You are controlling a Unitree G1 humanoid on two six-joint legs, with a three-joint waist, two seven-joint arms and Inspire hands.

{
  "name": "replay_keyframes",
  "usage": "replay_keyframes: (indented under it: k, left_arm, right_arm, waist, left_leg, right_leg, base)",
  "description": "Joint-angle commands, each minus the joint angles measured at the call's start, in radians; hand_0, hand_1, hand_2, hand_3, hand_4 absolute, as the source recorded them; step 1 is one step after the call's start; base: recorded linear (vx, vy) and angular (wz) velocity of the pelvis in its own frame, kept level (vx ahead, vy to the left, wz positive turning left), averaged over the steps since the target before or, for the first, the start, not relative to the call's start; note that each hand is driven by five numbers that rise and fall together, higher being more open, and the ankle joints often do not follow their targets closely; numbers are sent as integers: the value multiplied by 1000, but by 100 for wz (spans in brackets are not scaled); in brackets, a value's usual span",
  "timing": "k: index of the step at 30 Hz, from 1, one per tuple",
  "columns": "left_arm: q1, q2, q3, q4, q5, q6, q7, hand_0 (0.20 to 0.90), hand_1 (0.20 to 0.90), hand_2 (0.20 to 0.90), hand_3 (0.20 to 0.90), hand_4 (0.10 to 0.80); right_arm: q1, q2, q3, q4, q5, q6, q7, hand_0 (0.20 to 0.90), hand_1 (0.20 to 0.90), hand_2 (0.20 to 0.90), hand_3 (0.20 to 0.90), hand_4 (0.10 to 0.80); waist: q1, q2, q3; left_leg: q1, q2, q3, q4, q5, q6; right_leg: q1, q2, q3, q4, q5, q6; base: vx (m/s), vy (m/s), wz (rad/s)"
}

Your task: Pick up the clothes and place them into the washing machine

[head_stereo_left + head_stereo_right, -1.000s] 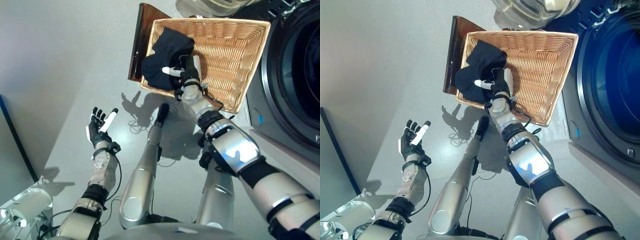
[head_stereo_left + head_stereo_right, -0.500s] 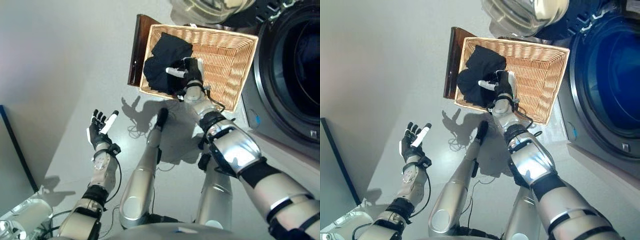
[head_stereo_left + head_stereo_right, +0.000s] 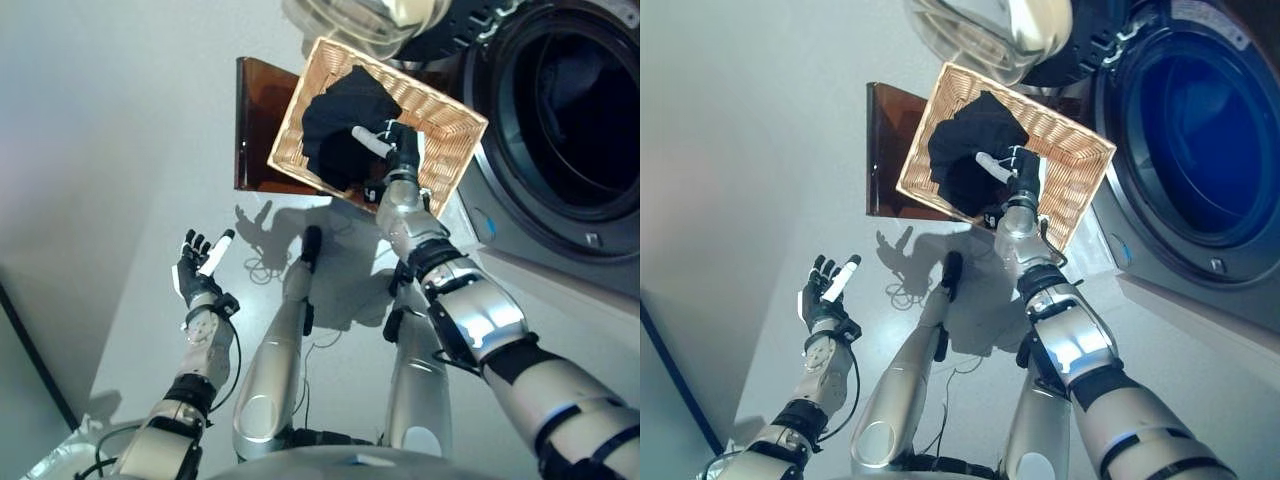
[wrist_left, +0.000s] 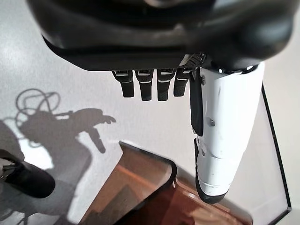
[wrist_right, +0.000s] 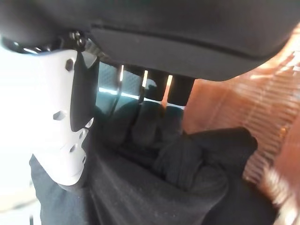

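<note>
A dark garment (image 3: pixel 335 130) lies bunched in the left part of the wicker basket (image 3: pixel 452 120), which rests on a low dark brown box (image 3: pixel 258 130) beside the washing machine (image 3: pixel 560 100). My right hand (image 3: pixel 400 152) reaches into the basket and lies on the garment's right edge. Its fingers are closed and its white-covered thumb is spread out over the cloth. In the right wrist view the fingers (image 5: pixel 154 89) rest on the black cloth (image 5: pixel 154 187), with wicker (image 5: pixel 272 108) beside it. My left hand (image 3: pixel 197 265) is open and empty above the floor.
The washing machine's round opening (image 3: pixel 1195 110) stands open to the right of the basket. Its glass door (image 3: pixel 360 15) hangs above the basket's far edge. Grey floor (image 3: pixel 120 150) spreads to the left. The left wrist view shows the brown box (image 4: pixel 140 187) past my left hand (image 4: pixel 154 28).
The whole picture has shifted and turned, so the camera has moved. My right hand has stayed on the dark garment in the basket. My left hand has kept its pose.
</note>
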Motion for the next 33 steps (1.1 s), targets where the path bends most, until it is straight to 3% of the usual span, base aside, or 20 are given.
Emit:
replay_keyframes:
  k: [1, 13, 25, 33]
  left_arm:
    - [50, 34, 33, 3, -2, -40, 2, 900, 900, 900, 900, 800]
    - [72, 12, 32, 18, -13, -28, -30, 900, 900, 900, 900, 800]
    - [66, -4, 39, 44, -28, -23, -30, 900, 900, 900, 900, 800]
    - [77, -7, 38, 29, -24, -33, -30, 900, 900, 900, 900, 800]
  right_arm:
    - [-26, -35, -27, -163, 33, -142, 0, 200, 200, 200, 200, 300]
    - [70, -54, -67, -225, 78, -170, 18, 200, 200, 200, 200, 300]
    - [75, -43, -87, -237, 97, -201, 11, 200, 200, 200, 200, 300]
    - [68, -83, -169, -329, 127, -284, -34, 200, 200, 200, 200, 300]
  waist:
    - [2, 17, 0]
    - [-53, 44, 0]
    - [-71, 35, 0]
    - [-75, 46, 0]
  left_leg:
    - [8, -11, 61, -24, -20, -52]
    - [50, -1, 94, 6, -43, -53]
    - [65, 2, 109, 3, -48, -48]
    - [63, -3, 111, 8, -53, -44]
  right_leg:
    - [86, -27, 85, 34, -122, 13]
    - [112, -14, 115, 49, -135, 7]
    - [108, -5, 123, 61, -135, 1]
    - [102, -8, 130, 66, -134, 2]
  base:
    - [15, -22, -11]
    - [16, -28, -11]
    - [0, -2, -1]
    - [-3, 9, -2]
